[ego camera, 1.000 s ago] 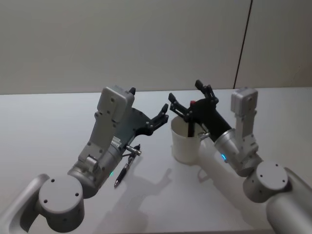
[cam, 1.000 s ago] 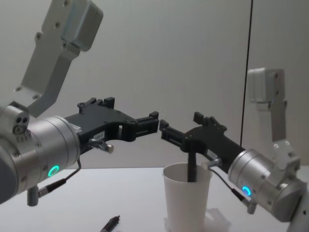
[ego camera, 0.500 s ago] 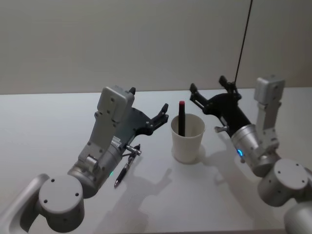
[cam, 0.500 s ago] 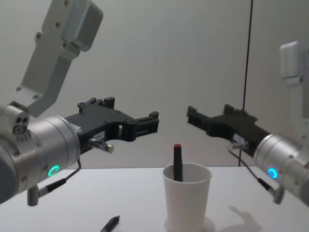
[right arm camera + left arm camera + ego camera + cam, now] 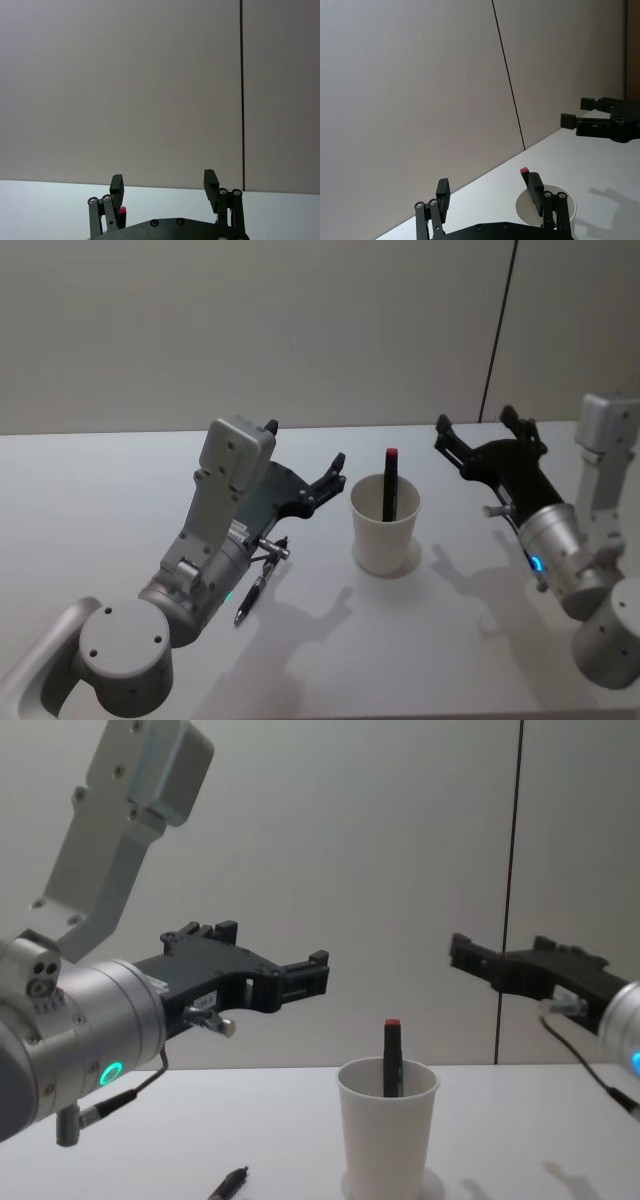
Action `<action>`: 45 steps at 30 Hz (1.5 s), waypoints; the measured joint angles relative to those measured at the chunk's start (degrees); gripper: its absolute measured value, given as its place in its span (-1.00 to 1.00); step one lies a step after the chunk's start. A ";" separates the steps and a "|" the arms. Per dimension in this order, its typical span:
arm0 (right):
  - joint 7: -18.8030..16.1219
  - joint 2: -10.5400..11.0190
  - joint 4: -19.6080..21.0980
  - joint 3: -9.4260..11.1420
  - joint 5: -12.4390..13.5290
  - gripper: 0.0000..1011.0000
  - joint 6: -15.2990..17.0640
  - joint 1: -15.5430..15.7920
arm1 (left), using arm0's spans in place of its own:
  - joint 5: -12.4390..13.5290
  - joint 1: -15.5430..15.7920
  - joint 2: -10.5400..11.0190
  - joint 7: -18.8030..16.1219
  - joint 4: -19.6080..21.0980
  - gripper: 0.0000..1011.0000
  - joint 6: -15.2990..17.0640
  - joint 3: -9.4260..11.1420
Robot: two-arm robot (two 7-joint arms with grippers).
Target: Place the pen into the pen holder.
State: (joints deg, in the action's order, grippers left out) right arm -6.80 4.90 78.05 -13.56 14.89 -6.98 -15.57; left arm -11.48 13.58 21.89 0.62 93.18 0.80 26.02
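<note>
- Pen holder (image 5: 385,528): a white paper cup standing upright on the white tabletop (image 5: 100,490), about midway between the two arms. In the chest view (image 5: 388,1132) its rolled rim and tapered wall are in plain sight.
- Pen (image 5: 389,486): inside the pen holder, roughly upright, dark body with a red end uppermost. The red end stands clear above the rim in the chest view (image 5: 392,1060). Nothing is gripping it.
- Right tool (image 5: 478,426): open and holding nothing, its two fingers spread apart. It sits to the right of the pen holder, apart from it and raised off the tabletop. In the chest view (image 5: 490,965) it is higher than the pen's red end. The right wrist view (image 5: 163,182) confirms a wide gap between the fingers, with wall and tabletop behind it.
- Left tool (image 5: 330,480): open and holding nothing, fingers spread. It is left of the pen holder, near the rim but not touching. In the chest view (image 5: 310,975) it is above rim height. The left wrist view (image 5: 489,192) shows the gap between its fingers.
- Second pen (image 5: 250,596): lying flat on the tabletop beneath the left arm, left of the pen holder and apart from it; its tip shows in the chest view (image 5: 228,1185).
</note>
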 joint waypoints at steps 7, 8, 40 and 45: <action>1.98 1.50 4.57 0.59 0.39 0.98 2.95 3.11 | 0.00 0.00 0.00 0.00 0.00 0.98 0.00 0.00; 2.38 1.91 5.45 0.75 0.46 0.98 3.56 3.90 | 0.00 0.00 0.00 0.00 0.00 0.98 0.00 0.00; 5.64 5.75 13.74 2.46 1.18 0.98 8.42 11.09 | -1.54 -0.29 0.46 0.51 0.17 0.98 1.57 -0.54; 5.73 5.85 13.94 2.51 1.21 0.98 8.56 11.29 | -3.66 -0.47 0.88 1.05 0.13 0.98 3.40 -1.15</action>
State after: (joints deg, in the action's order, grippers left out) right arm -1.07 10.74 92.00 -11.05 16.09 1.58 -4.28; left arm -15.14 13.12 22.78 1.68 93.30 4.19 24.87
